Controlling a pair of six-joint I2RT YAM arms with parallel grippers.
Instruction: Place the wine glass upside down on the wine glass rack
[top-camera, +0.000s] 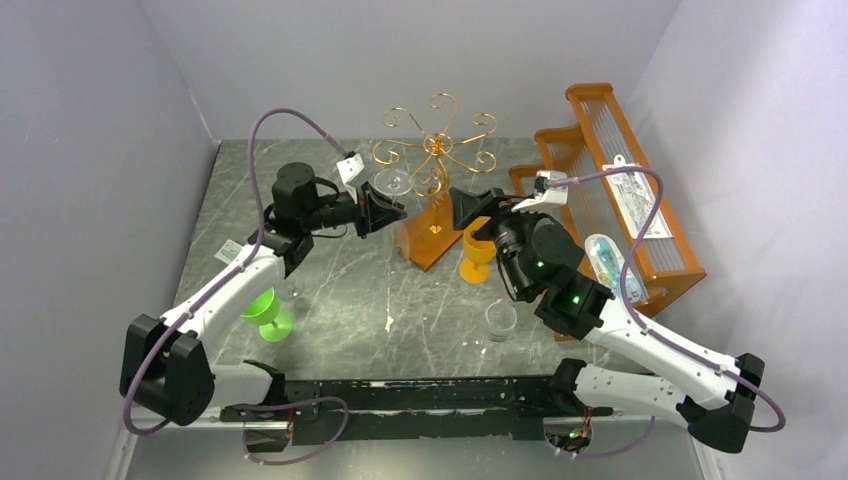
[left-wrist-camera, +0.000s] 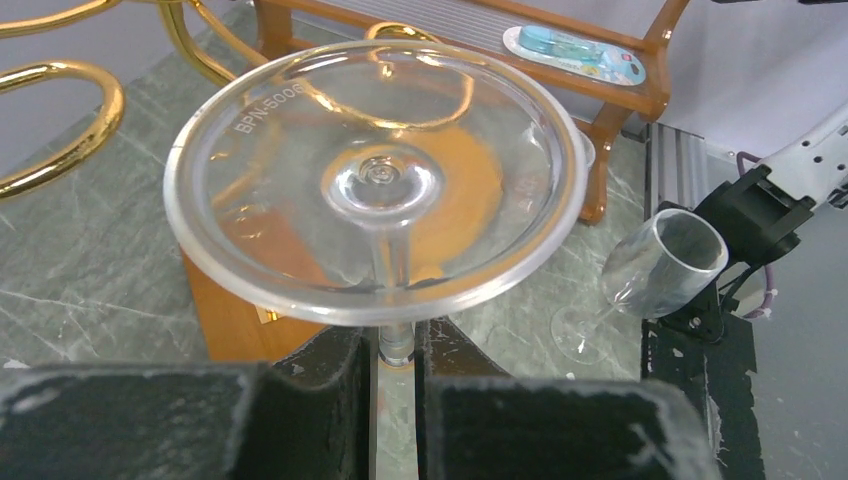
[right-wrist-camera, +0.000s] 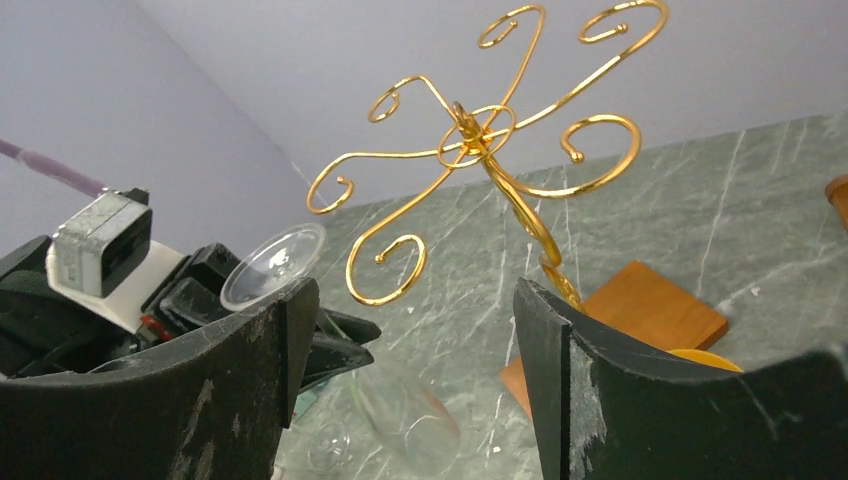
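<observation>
The clear wine glass (top-camera: 393, 183) hangs upside down, its round foot (left-wrist-camera: 375, 180) on top. My left gripper (left-wrist-camera: 397, 345) is shut on its thin stem just under the foot. It holds the glass just left of the wine glass rack (top-camera: 437, 145), a gold wire stand with curled arms on a brown wooden base (top-camera: 437, 235). In the right wrist view the glass's bowl (right-wrist-camera: 420, 410) hangs below its foot (right-wrist-camera: 272, 265), left of the rack (right-wrist-camera: 480, 135). My right gripper (right-wrist-camera: 415, 300) is open and holds nothing, facing the left gripper (top-camera: 385, 212) from the right of the rack's base.
An orange goblet (top-camera: 477, 255) stands under my right arm. A green goblet (top-camera: 268, 312) is near the left arm and a clear glass (top-camera: 500, 320) stands in front. An orange slatted shelf (top-camera: 610, 190) with packaged items lines the right wall.
</observation>
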